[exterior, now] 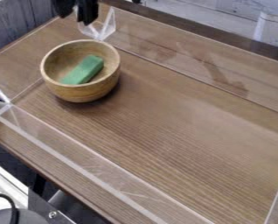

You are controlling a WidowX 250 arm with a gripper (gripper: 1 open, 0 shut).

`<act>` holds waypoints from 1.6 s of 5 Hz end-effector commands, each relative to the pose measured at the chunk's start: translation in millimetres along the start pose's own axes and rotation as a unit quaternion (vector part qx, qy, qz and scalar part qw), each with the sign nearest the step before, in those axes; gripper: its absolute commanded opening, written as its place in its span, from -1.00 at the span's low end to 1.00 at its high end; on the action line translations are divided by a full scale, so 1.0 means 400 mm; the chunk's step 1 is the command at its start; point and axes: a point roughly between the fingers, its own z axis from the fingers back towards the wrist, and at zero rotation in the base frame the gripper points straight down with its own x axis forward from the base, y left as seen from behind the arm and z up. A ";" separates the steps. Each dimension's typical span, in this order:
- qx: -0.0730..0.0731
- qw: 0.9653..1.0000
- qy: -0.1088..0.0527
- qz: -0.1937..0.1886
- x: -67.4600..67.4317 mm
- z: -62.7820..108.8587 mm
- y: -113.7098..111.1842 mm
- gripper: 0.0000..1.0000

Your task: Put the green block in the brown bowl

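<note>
I see the green block [83, 69] lying loose inside the brown bowl [59, 89] at upper left of the frame, so the job looks done. My gripper [87, 10] hangs above at the top edge, released and empty, leaving the bowl unobstructed.

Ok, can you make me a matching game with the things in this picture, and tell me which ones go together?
Things:
1. green block
2. brown bowl
3. gripper
4. table

Places or states:
A. at the top edge of the picture, holding nothing
B. lying inside the bowl
C. wood-grain surface under everything
D. standing on the table, with the block in it

Pairs: 1-B, 2-D, 3-A, 4-C
</note>
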 end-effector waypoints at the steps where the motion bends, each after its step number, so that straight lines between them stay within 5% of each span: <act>1: 0.016 1.000 -0.025 -0.002 0.021 0.033 0.013 -1.00; 2: 0.013 1.000 -0.020 -0.005 0.024 0.024 0.006 1.00; 6: -0.012 1.000 -0.018 -0.019 0.056 0.026 -0.057 1.00; 7: -0.008 1.000 -0.017 -0.016 0.052 0.013 -0.042 -1.00; 8: -0.006 1.000 -0.015 -0.013 0.051 0.002 -0.029 -1.00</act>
